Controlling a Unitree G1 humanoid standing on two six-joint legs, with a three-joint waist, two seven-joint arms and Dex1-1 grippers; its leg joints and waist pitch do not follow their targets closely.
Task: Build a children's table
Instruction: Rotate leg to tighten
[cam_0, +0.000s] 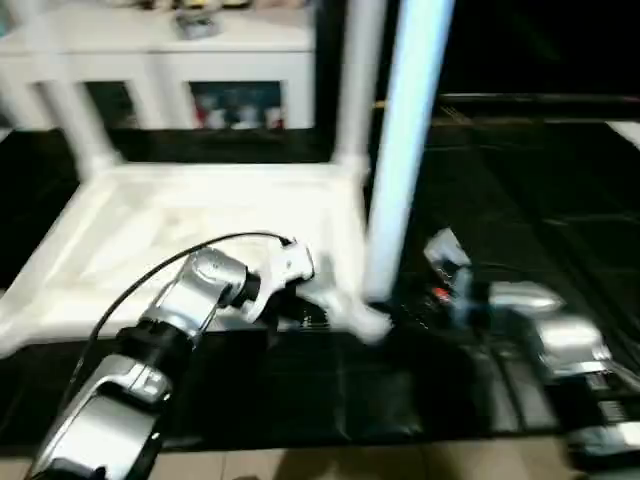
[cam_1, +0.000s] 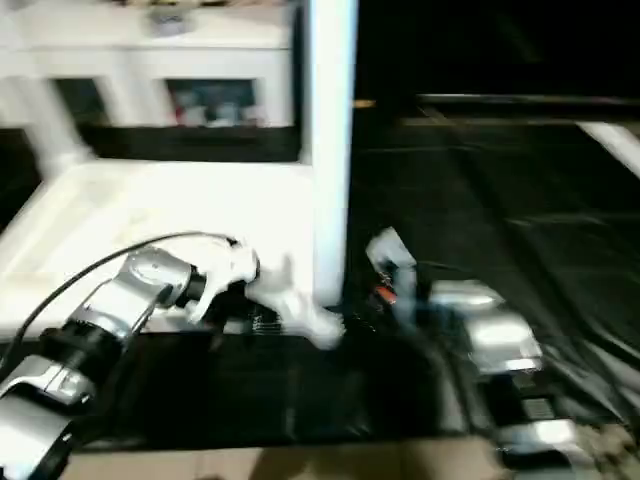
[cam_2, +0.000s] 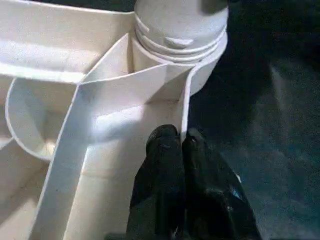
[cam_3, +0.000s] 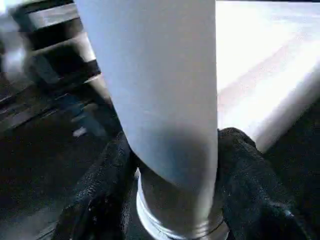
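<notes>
Near leg: top cut off by the head views' upper edge; foot hidden in its corner socket.
Far-right leg: top likewise cut off.
Tabletop: left side runs past the edge; near rim partly behind the left forearm.
Cabinet: contents blurred, unreadable.
Right gripper: fingertips hidden behind the near leg.

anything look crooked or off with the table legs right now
One thing: the near leg at the tabletop's front corner leans slightly, unlike the leg behind it. The right tool grips its base, so it may not be fully seated. No damage is visible.
</notes>
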